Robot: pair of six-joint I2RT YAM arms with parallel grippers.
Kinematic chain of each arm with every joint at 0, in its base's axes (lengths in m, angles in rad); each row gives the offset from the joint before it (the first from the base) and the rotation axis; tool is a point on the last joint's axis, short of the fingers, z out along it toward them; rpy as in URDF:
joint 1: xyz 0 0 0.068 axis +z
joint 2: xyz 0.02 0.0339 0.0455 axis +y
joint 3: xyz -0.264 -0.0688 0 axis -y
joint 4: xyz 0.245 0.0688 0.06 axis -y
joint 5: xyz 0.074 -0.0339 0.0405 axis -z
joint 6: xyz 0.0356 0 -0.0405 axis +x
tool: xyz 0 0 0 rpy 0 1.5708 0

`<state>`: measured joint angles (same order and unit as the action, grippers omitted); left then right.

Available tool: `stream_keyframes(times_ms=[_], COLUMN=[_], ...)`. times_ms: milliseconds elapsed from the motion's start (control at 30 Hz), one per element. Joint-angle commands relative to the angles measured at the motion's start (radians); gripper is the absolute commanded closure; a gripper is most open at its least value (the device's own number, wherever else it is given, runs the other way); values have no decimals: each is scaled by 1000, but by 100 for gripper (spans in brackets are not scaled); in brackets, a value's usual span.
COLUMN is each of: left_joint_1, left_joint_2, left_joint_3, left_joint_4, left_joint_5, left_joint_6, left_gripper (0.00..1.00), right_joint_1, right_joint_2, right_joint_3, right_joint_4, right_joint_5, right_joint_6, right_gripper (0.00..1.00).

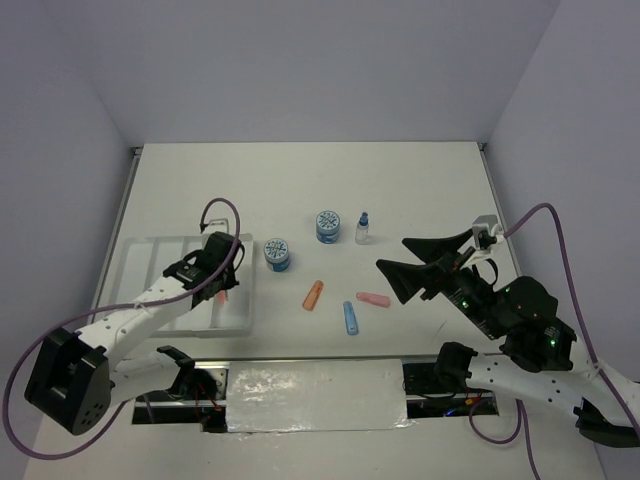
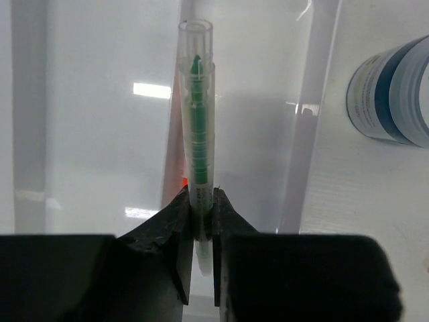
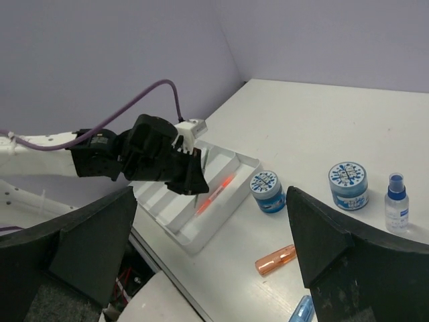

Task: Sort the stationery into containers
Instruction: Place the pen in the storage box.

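Note:
My left gripper [image 1: 213, 268] is shut on a thin green pen [image 2: 196, 100] and holds it over the white divided tray [image 1: 150, 262], pen pointing along a compartment. An orange pen [image 3: 218, 192] lies in the tray's right compartment. On the table are two blue-and-white pots [image 1: 277, 253] [image 1: 327, 226], a small clear bottle [image 1: 362, 229], an orange marker [image 1: 313, 295], a blue marker [image 1: 350, 317] and a pink marker [image 1: 372, 299]. My right gripper [image 1: 392, 252] is open and empty, raised just right of the pink marker.
The tray [image 3: 248, 161] sits near the table's front left edge. The nearer pot [image 2: 395, 90] stands just right of the tray's wall. Grey walls enclose the table at the back and sides.

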<state>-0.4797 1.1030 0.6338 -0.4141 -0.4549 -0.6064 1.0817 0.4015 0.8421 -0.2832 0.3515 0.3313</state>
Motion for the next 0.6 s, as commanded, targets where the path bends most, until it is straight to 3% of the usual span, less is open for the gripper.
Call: stream_keyframes(times_ms=[0, 167, 300, 500, 567], left_joint_1=[4, 7, 6, 6, 6], left_joint_2=[18, 70, 81, 21, 12], left_joint_3=[0, 10, 64, 210, 265], left_joint_4=[47, 52, -5, -136, -156], left_joint_5=[68, 82, 65, 2, -4], left_joint_6=[5, 2, -6, 0, 13], left_gripper=[75, 62, 30, 11, 9], right_joint_1=[-3, -3, -3, -5, -3], right_joint_2=[-15, -12, -9, -12, -9], right_joint_3=[-18, -23, -12, 8, 9], right_joint_4=[9, 12, 6, 9, 10], right_joint_5=[-8, -13, -5, 15, 24], right_joint_6=[-17, -26, -43, -69, -75], right_gripper=[0, 0, 0, 0, 0])
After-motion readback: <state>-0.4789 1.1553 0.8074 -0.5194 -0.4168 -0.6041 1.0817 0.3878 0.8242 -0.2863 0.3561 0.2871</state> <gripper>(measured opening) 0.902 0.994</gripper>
